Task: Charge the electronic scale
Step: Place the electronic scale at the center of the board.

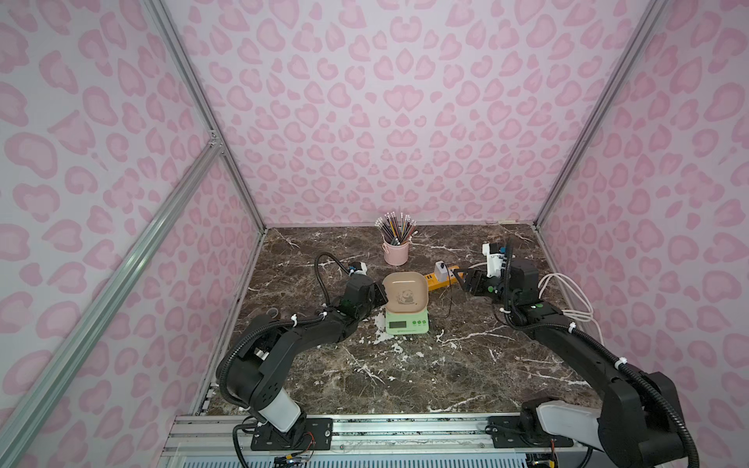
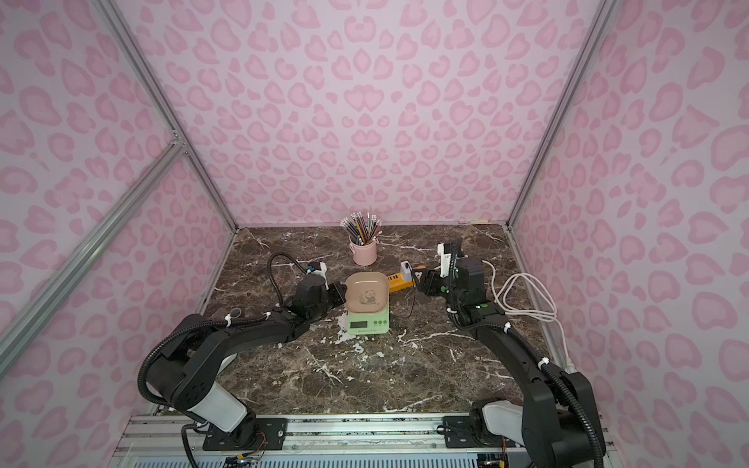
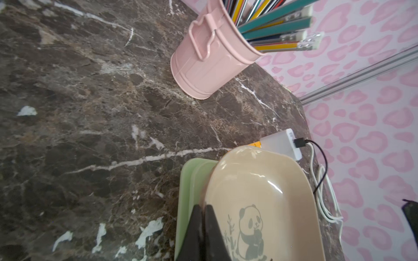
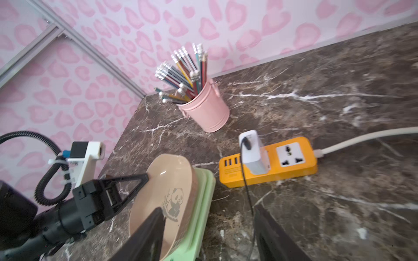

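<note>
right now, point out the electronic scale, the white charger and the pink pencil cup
electronic scale point(image 1: 405, 302), in a top view, on the tray's panda picture
white charger point(image 4: 254, 158), right wrist view, its side face
pink pencil cup point(image 3: 226, 61), left wrist view, its side wall

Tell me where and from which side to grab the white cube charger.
Pinch the white cube-shaped charger across the two bare faces that run along the orange plastic power strip. It stands upright in the strip and the black USB plug juts from its top face, so a straight-down approach there could hit it.
</note>
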You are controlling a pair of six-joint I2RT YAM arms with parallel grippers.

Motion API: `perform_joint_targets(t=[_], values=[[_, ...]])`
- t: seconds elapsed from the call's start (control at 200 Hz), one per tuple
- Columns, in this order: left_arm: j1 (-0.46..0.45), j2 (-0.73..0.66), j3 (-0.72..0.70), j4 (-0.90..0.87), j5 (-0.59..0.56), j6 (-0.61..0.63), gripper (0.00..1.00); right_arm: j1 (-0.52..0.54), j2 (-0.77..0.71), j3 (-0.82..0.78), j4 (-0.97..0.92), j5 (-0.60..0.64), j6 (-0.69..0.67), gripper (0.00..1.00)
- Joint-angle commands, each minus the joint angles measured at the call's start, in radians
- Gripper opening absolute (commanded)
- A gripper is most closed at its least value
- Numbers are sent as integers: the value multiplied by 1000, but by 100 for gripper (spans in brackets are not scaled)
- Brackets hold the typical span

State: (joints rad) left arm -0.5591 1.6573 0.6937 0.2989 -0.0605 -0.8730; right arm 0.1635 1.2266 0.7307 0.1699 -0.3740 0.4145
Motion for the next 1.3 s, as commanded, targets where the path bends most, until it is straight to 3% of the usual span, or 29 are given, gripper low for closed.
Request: perform_joint_targets(t=[0.0, 0.27, 0.305, 0.39, 0.485, 0.59, 0.63, 0.815, 0.965, 1.17, 1.22, 1.3], values=[[-5, 14, 24, -11, -81, -44, 5, -30, -11, -8, 2, 152, -8, 68], [-7, 48, 40, -58, -116, -47, 7, -122, -27, -79, 55, 277, -6, 74], [-7, 46, 46, -70, -116, -35, 15, -134, -27, -87, 60, 282, -6, 74], [-7, 23, 64, -113, -140, -4, 47, -149, -30, -116, 81, 323, -22, 76], [-3, -33, 90, -179, -213, 72, 72, -169, -29, -162, 119, 371, -41, 79], [7, -136, 98, -233, -370, 216, 92, -195, -29, -205, 187, 410, -67, 82], [18, -189, 85, -232, -430, 288, 97, -197, -23, -222, 233, 441, -92, 88], [175, -401, -110, 3, -584, 585, 99, -205, 23, -320, 461, 543, -188, 96], [281, -476, -352, 385, -588, 811, 94, -213, 52, -454, 722, 545, -221, 99], [334, -324, -496, 828, -436, 916, 94, -214, 123, -499, 876, 538, -264, 99], [344, -284, -519, 937, -381, 941, 94, -215, 150, -528, 989, 530, -273, 99], [357, -225, -505, 989, -337, 962, 94, -227, 213, -516, 1030, 470, -278, 99]])
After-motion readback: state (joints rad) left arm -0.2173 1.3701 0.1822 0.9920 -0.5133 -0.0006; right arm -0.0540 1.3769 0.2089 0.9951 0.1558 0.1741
